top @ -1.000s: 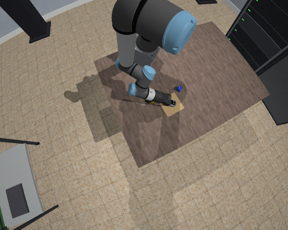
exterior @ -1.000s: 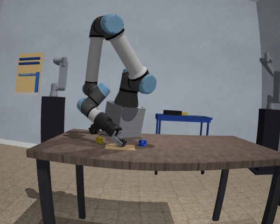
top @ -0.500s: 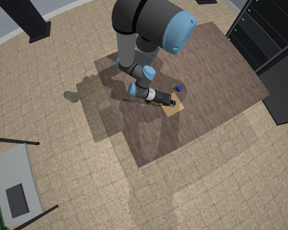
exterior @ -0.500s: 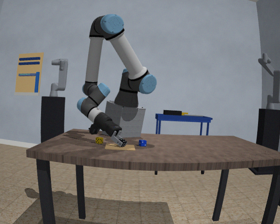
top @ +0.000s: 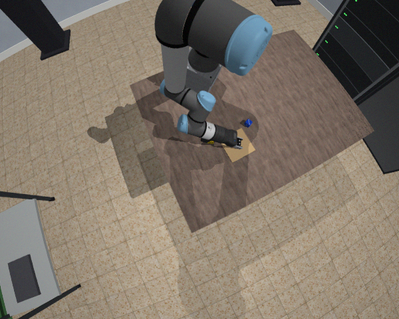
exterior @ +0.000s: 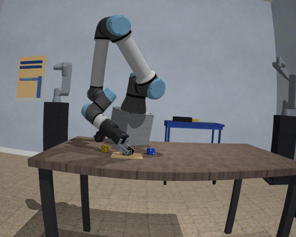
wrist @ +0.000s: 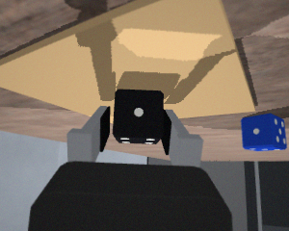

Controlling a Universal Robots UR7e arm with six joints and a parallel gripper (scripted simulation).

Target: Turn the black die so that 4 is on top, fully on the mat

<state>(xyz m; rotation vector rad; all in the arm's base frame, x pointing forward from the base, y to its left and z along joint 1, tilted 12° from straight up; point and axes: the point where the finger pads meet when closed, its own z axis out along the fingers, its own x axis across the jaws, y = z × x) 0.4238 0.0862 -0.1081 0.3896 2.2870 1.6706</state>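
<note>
The black die (top: pixel 239 141) (exterior: pixel 129 150) (wrist: pixel 135 100) is over the tan mat (top: pixel 233 156) (exterior: pixel 137 156) (wrist: pixel 202 91), low at its surface. Its one-pip face looks toward the wrist camera. Pips show at its lower edge there. Which number is on top, and whether it sits fully flat, I cannot tell. My gripper (top: pixel 240 142) (exterior: pixel 130 152) (wrist: pixel 135 121) is open and tilted, with a finger on each side of the black die. A narrow gap shows beside the die in the wrist view.
A blue die (top: pixel 248 122) (exterior: pixel 150 151) (wrist: pixel 262 132) lies on the wooden table (top: pixel 296 89) (exterior: pixel 206 158) beside the mat, off to the right in the wrist view. A yellow die (top: pixel 211 142) (exterior: pixel 105 148) lies on the other side, partly under the arm in the top view.
</note>
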